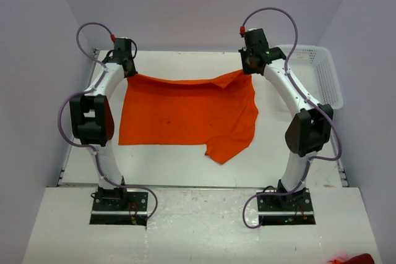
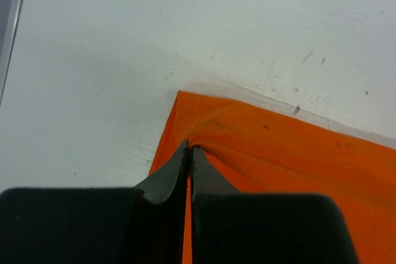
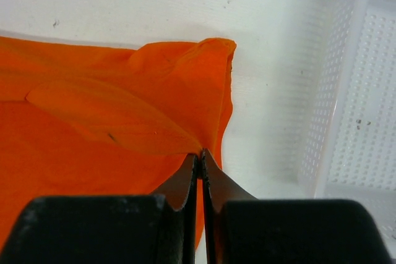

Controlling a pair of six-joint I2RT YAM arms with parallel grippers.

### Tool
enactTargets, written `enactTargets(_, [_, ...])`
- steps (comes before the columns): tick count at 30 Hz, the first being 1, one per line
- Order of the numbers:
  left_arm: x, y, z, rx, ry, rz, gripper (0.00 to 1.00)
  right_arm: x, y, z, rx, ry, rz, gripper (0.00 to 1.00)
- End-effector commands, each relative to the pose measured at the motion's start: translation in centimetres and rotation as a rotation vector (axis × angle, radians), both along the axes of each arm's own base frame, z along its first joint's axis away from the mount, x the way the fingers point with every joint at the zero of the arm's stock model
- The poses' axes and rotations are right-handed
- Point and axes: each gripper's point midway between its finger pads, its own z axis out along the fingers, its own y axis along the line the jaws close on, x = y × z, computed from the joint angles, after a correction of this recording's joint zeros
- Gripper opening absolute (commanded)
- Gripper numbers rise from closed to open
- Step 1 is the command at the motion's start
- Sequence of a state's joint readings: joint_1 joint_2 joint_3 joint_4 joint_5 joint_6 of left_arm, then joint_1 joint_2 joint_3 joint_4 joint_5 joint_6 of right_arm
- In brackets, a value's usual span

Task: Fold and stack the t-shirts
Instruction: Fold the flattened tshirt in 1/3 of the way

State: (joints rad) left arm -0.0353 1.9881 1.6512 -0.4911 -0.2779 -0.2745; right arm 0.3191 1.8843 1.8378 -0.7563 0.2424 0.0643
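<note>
Orange t-shirt point(image 1: 185, 115) spread flat across the middle of the white surface point(image 1: 167, 166). Far-left corner pinched tight in the left jaws, far-right corner in the right jaws, beside a white basket point(image 1: 323, 78).

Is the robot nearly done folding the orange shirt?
Not nearly. The t-shirt lies spread on the table, wrinkly, with no neat fold showing. In hand: the left gripper and right gripper each pinch a far corner. Left: folding it and stacking; no stack shows.
</note>
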Motion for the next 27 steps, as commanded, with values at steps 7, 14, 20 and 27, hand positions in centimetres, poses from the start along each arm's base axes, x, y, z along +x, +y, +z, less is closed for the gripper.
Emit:
enactTargets(7, [1.8, 1.6, 0.6, 0.099, 0.007, 0.022, 0.05, 0.1, -0.3, 0.7, -0.007, -0.007, -0.025, 0.0])
enactTargets(14, [0.9, 1.4, -2.1, 0.088, 0.059, 0.029, 0.04, -1.0, -0.7, 0.8, -0.01, 0.008, -0.031, 0.0])
enactTargets(20, [-1.0, 1.3, -3.1, 0.074, 0.09, 0.043, 0.02, -3.3, -0.4, -0.4, 0.014, 0.07, -0.033, 0.0])
enactTargets(27, [-3.2, 0.2, -3.9, 0.05, 0.107, 0.027, 0.1, -6.9, 0.2, -4.7, -0.003, 0.147, -0.03, 0.0])
